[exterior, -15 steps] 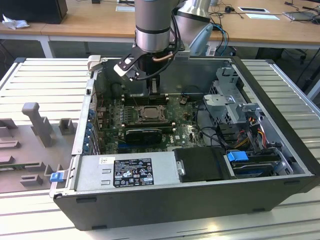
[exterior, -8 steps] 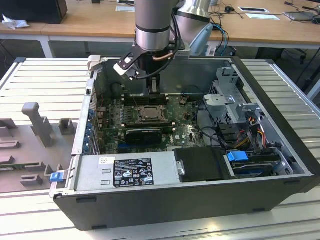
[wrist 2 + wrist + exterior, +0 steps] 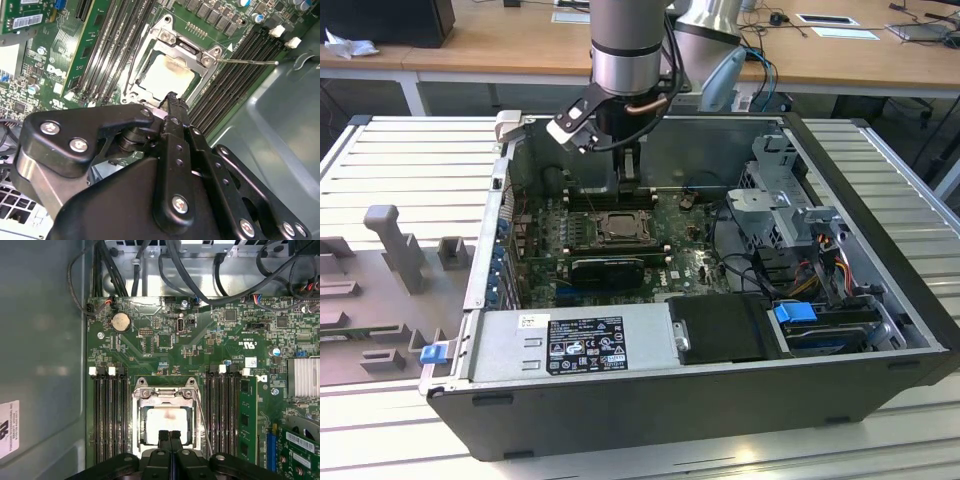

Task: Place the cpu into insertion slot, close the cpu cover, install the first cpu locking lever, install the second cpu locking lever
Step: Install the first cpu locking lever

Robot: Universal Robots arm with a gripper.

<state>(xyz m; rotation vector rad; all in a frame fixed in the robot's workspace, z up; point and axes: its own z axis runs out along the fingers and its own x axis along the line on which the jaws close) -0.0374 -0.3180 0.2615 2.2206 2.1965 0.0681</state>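
Note:
The cpu (image 3: 167,422) lies in the insertion slot (image 3: 620,228) on the green board, its pale top (image 3: 167,75) showing through the cut-out. The silver cpu cover (image 3: 162,395) lies flat over it, framing it. One thin wire locking lever (image 3: 250,62) stands raised, pointing away from the socket toward the case wall. A second lever (image 3: 132,65) runs along the opposite side of the socket. My gripper (image 3: 169,435) hangs just over the socket's near edge, its fingers shut together with nothing between them. It also appears in the second wrist view (image 3: 171,97) and the exterior view (image 3: 630,185).
Long black memory slots (image 3: 107,415) flank the socket on both sides. A silver power supply (image 3: 590,345) sits along the case's front edge. A drive cage (image 3: 790,215) with cables fills the exterior view's right. The grey case wall (image 3: 280,125) is close behind the gripper.

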